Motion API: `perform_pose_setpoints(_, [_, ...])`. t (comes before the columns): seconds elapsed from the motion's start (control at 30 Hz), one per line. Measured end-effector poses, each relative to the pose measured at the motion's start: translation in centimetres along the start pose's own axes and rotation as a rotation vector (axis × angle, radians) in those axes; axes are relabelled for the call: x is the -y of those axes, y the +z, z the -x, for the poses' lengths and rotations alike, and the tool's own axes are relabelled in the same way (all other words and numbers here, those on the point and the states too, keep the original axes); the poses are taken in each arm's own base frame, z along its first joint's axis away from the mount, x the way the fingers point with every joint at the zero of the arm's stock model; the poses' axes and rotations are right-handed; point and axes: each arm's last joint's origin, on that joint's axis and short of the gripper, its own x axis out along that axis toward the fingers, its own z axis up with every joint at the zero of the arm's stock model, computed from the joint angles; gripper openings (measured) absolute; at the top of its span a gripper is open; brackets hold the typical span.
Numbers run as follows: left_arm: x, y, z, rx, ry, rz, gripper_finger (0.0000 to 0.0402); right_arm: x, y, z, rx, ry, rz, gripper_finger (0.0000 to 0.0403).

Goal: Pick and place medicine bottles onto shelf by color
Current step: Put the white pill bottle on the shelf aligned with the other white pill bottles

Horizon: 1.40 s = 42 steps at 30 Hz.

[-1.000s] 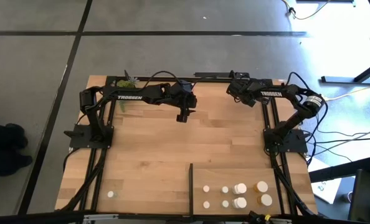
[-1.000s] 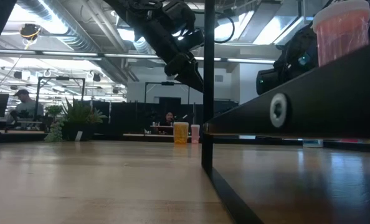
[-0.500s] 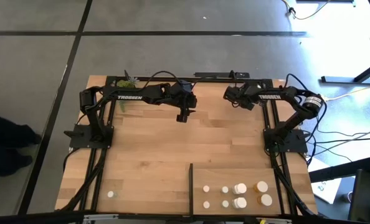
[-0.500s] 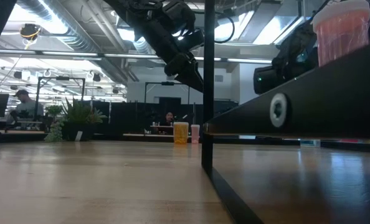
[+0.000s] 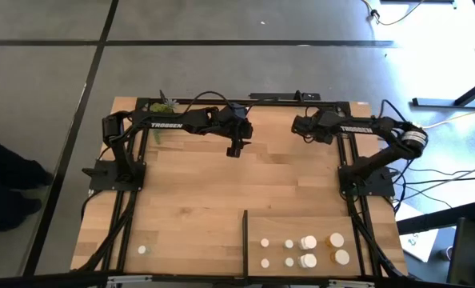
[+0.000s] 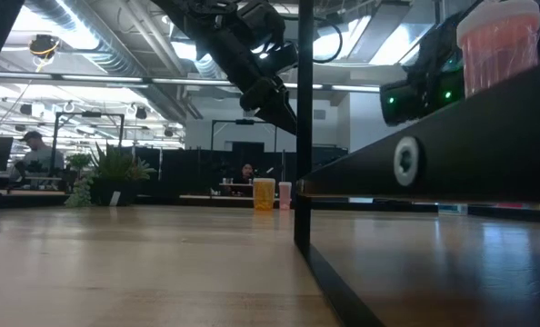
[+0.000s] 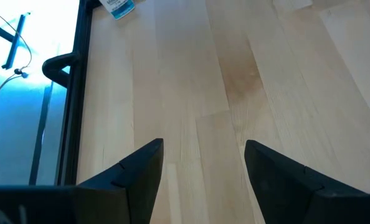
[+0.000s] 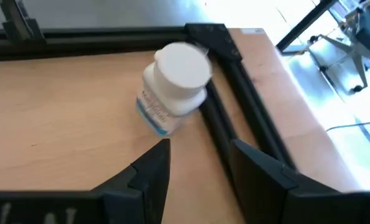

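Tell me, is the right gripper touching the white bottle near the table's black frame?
Apart. The right wrist view shows bare wood between the open right gripper fingertips and the white bottle, which stands ahead of them.

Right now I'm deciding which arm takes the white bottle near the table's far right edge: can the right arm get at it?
Probably yes. The white bottle stands just ahead of the right tool, whose fingers are apart and empty, with bare wood between them. Only the black frame rail beside it crowds one finger.
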Motion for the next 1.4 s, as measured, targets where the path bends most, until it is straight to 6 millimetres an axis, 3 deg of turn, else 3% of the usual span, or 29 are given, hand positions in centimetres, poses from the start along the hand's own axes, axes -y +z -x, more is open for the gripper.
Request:
perform_pose_setpoints(0.37, [0.0,0.0,0.0,0.001,0.0,0.0,0.0219,1.3,1.2,1.0,-0.059,0.102,0.282,0.0167])
perform_pose_setpoints(1.03, [0.0,0.0,0.0,0.001,0.001,0.0,0.0219,0.5,1.5,1.0,-0.053,0.174,0.297,0.0167])
perform_pose_setpoints(1.4, [0.0,0.0,0.0,0.003,0.002,0.0,0.0219,0.6,2.2,0.3,-0.039,0.163,0.456,0.0167])
